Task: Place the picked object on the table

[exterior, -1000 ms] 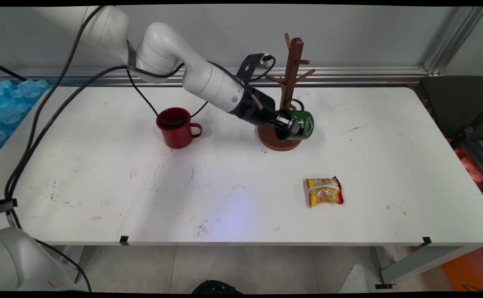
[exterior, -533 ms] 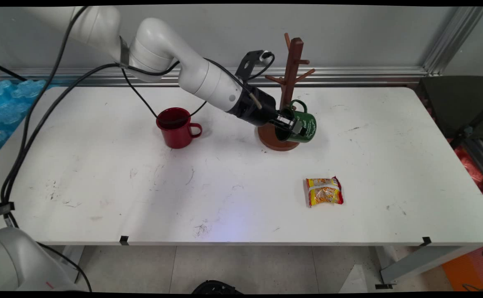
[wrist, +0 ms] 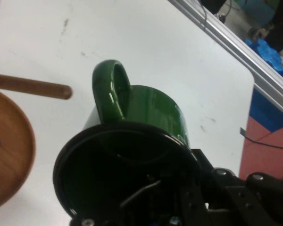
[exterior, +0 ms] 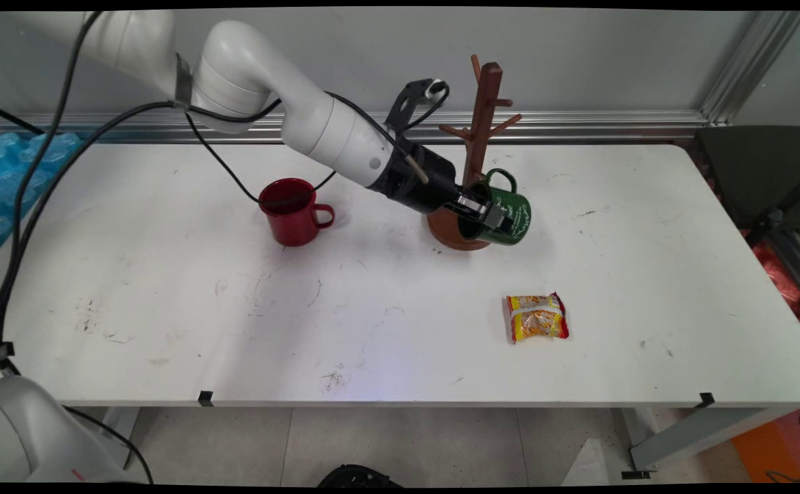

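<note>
On the left of the tabletop (exterior: 167,309) a red mug (exterior: 293,211) stands upright, handle toward the right. Right of it the arm slants down to the pincer (exterior: 484,213), which is clamped on the rim of a green mug (exterior: 506,216), one finger inside the mouth and one outside. The mug is tipped on its side: its long axis runs left to right, mouth toward the arm, base toward the right, handle up. It hangs just in front of the mug tree (exterior: 480,137), over the right edge of the tree's round base. In the hand view a peg of the tree ends just beside the handle. Farther right and nearer, a yellow snack packet (exterior: 537,318) lies flat.
</note>
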`<state>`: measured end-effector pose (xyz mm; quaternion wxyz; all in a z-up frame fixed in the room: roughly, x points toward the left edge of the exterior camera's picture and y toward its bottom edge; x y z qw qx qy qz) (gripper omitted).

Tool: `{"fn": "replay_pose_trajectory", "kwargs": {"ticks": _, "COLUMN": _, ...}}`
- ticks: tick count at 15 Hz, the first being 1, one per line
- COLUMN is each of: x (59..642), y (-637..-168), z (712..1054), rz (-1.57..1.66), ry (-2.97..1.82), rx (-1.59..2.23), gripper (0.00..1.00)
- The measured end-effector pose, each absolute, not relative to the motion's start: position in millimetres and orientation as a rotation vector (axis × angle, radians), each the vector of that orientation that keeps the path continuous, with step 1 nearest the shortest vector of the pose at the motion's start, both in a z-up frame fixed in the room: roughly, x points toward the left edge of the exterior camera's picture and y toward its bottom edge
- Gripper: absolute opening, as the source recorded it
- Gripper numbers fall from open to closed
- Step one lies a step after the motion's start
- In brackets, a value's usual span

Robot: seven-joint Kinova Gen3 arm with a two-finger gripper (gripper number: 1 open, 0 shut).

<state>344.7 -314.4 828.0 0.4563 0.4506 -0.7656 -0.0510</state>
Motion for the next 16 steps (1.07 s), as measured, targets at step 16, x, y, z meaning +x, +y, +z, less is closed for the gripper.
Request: {"fn": "replay_pose_trajectory", "kwargs": {"ticks": 16, "x": 400, "y": -254, "z": 877, "rz": -0.076, "ry": -2.133, "rx": 1.024, "gripper": 0.0}}
